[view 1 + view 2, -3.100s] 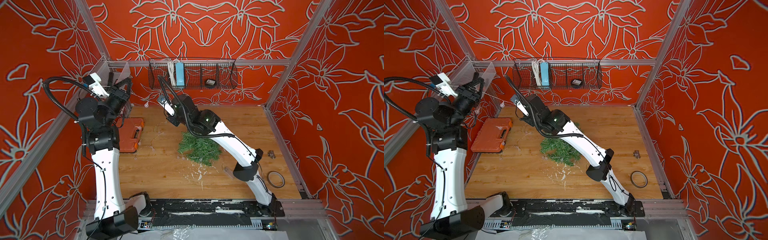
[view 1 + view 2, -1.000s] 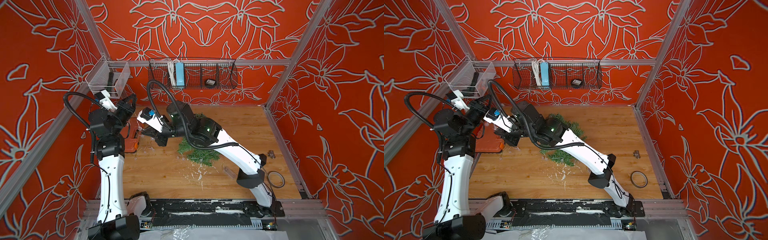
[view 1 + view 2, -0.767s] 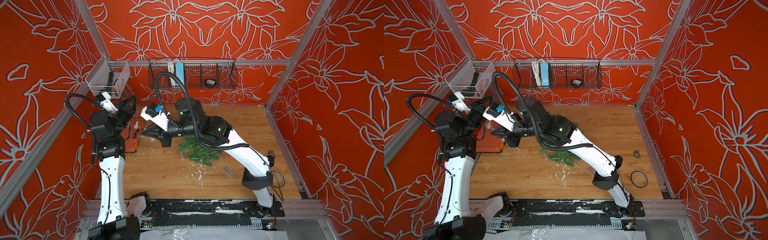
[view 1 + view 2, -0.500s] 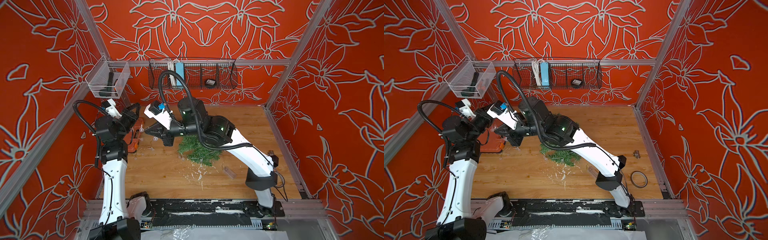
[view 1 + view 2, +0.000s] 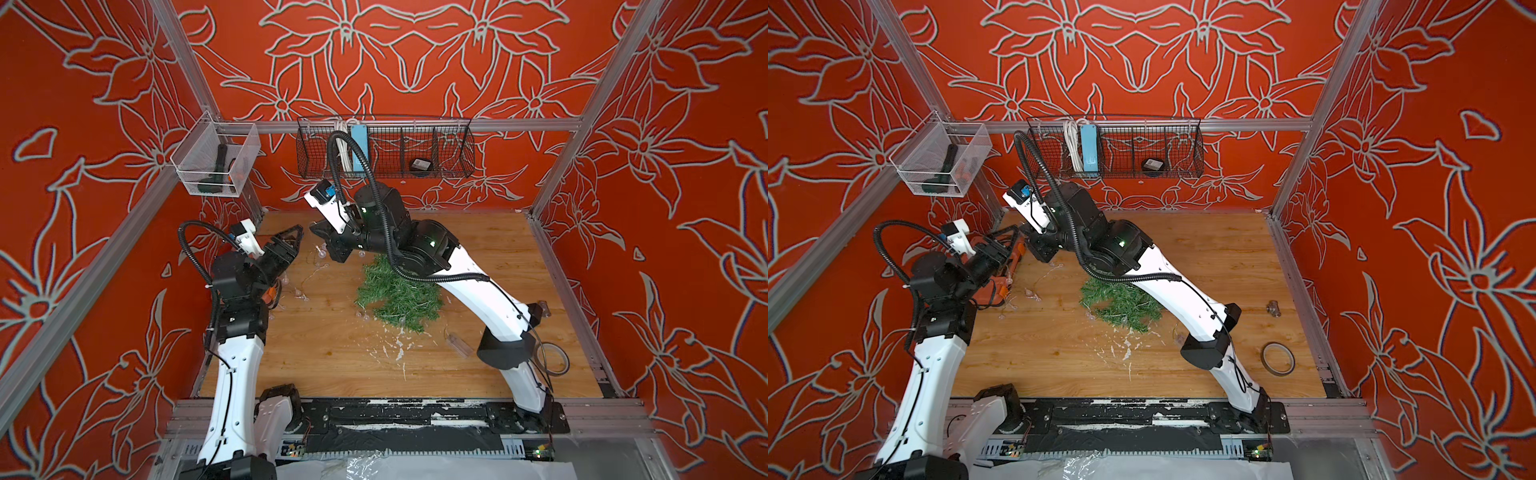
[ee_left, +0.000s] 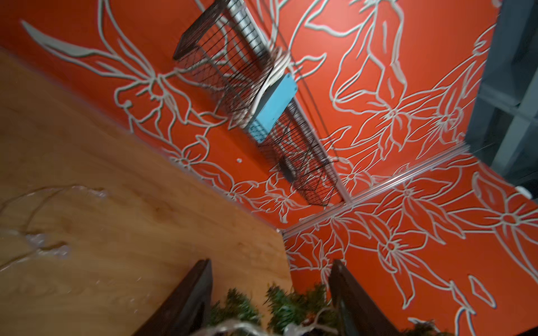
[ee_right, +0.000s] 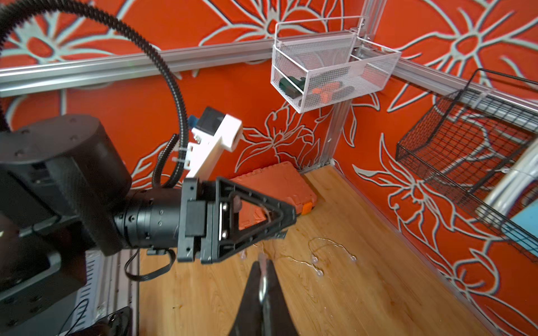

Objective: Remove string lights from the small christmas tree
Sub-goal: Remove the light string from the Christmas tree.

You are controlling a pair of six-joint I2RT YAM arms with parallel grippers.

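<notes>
Coppery wire of the string lights (image 7: 319, 273) lies slack on the tabletop toward its far left corner and seems to trail back to the small christmas tree (image 5: 399, 291), which lies mid-tabletop. Your right gripper (image 7: 263, 266) is clenched, apparently pinching the strand. Your left gripper (image 5: 297, 235) hangs released just beside it. Pull too fast and a bulb snagged in the needles could drag the whole tree. The thin wire could also slip free or loop around the left fingers.
</notes>
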